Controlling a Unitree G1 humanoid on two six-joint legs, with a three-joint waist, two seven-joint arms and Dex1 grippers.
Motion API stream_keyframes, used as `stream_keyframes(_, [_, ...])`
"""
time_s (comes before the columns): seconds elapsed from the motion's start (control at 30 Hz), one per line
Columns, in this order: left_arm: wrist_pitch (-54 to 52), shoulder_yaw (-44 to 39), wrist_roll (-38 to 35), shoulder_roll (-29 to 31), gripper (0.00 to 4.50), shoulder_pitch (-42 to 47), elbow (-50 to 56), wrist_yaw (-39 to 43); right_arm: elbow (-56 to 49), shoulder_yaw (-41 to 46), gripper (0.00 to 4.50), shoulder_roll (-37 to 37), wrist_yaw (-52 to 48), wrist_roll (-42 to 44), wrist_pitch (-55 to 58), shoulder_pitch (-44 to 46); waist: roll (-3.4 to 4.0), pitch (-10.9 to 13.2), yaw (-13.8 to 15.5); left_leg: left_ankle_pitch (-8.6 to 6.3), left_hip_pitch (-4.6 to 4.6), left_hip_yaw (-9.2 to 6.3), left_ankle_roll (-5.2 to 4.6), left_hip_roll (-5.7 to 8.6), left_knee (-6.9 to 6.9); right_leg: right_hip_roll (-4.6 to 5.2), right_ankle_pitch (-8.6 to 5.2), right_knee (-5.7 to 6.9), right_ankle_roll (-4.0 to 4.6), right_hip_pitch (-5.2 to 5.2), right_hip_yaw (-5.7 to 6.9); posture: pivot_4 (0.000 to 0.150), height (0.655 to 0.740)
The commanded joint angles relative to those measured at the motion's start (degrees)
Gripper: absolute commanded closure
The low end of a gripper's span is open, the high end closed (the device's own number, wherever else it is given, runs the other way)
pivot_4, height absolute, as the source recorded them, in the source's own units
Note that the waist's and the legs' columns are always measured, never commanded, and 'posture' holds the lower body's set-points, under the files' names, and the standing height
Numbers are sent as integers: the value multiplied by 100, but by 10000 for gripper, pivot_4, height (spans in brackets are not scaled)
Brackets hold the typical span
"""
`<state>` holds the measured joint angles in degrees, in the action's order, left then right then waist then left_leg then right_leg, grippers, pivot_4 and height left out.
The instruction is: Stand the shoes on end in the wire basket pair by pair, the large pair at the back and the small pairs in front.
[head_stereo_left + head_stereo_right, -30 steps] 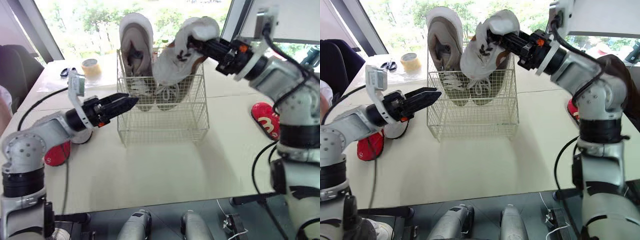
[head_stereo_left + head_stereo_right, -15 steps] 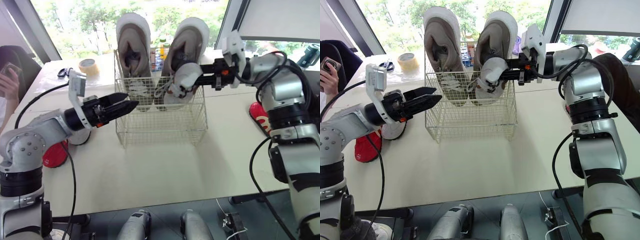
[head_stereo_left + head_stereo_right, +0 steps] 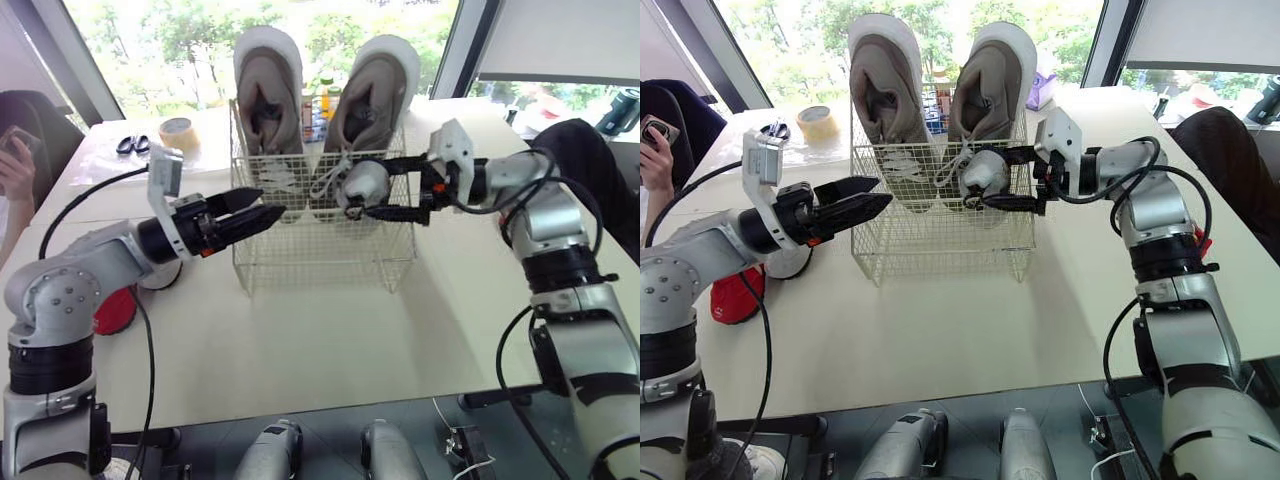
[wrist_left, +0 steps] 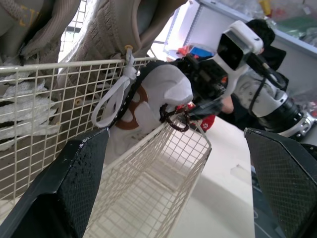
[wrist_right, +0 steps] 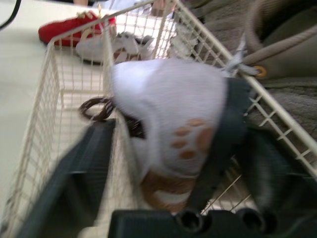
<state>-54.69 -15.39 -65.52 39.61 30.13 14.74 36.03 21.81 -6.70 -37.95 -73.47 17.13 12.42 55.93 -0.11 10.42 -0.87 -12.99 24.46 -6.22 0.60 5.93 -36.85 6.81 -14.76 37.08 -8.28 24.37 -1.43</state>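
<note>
Release small white paw-print shoe point(image 5: 168, 114) from right pincer point(image 3: 375, 188), upright in cream wire basket point(image 3: 320, 262) front; left pincer point(image 3: 265, 205) released.

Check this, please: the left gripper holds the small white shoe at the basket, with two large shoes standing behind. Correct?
No, the right gripper has opened around the small white shoe at the basket, as the right eye view shows; two large shoes do stand behind.

From where I stand no word, brand name or number can be read on anything here, and the nearest thing to a sign is the yellow lettering on a large shoe.
</note>
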Motion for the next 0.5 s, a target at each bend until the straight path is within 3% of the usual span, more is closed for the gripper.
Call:
stream_keyframes(0.03, [14, -196, 25, 200, 0, -99, 206, 41, -950, 318, 511, -309, 117, 126, 341, -32, 0, 0, 4, 0, 0, 0, 0, 0, 0, 0, 0, 0, 0, 1, 0, 1500, 7400])
stream_keyframes(0.27, [145, -339, 275, 457, 0, -425, 350, -106, -1965, 840, 511, -1031, 379, 227, 958, -183, 0, 0, 14, -9, 0, 0, -14, 0, 0, 2, 0, -1, 1, -1, 0, 1500, 7400])
stream_keyframes(0.5, [237, -218, 1753, 432, 0, -104, -115, -1748, -3018, 1411, 511, -1498, 517, 1063, 2030, -193, 0, 0, 31, -19, -1, -1, -31, 0, 0, 4, 0, -2, 1, -4, 0, 1500, 7400])
